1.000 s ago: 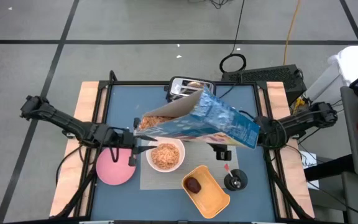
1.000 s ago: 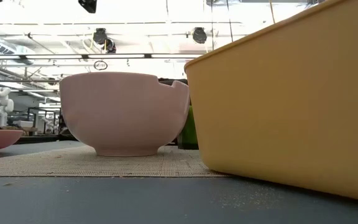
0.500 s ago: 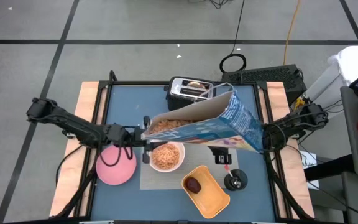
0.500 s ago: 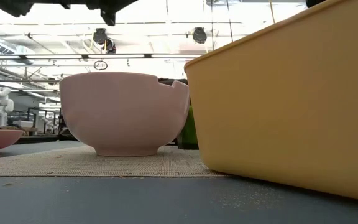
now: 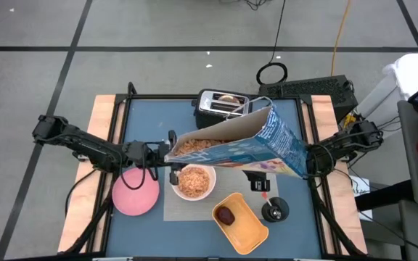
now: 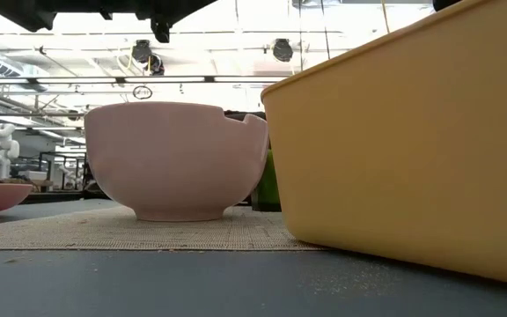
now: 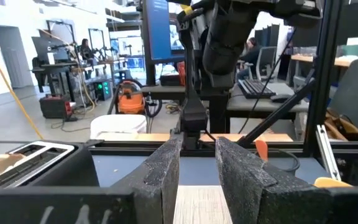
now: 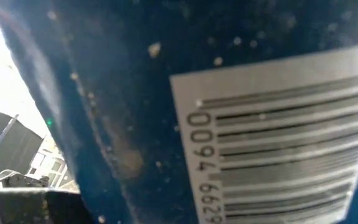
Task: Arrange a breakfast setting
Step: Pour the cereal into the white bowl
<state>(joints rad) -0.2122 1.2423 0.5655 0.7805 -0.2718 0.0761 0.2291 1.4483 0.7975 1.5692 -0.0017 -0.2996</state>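
A blue cereal box (image 5: 256, 148) hangs over the table with my right gripper (image 5: 309, 161) shut on it. Its open mouth (image 5: 202, 143), showing cereal, faces left and up. Below the mouth a white bowl (image 5: 193, 182) of cereal stands on the grey placemat (image 5: 194, 210). My left gripper (image 5: 171, 154) hovers beside the mouth, its fingers (image 7: 163, 171) a little apart with nothing between them. The pink plate (image 5: 135, 194) sits left of the mat. A dark round fruit (image 5: 226, 215) lies in the orange tray (image 5: 247, 230). A green cup (image 6: 267, 187) shows behind the bowl (image 6: 174, 163). My right gripper holds the cereal box at its closed end (image 5: 296, 156), coming from the table's right side. The box fills the wrist view with its barcode face (image 8: 272, 130), and the fingers are hidden. The box is lifted clear, tilted, its open end toward the left.
A black-and-silver toaster (image 5: 222, 104) stands at the far edge with bread in a slot. A small black object (image 5: 274, 210) sits right of the tray. The tray's wall (image 6: 412, 150) fills the right of the low view. Wooden boards (image 5: 101, 123) flank the blue tabletop.
The cereal box has tipped back, its mouth rising to face more upward, as my right gripper tilted up. My left gripper has moved toward the table's right, closer to the bowl and the box's mouth.
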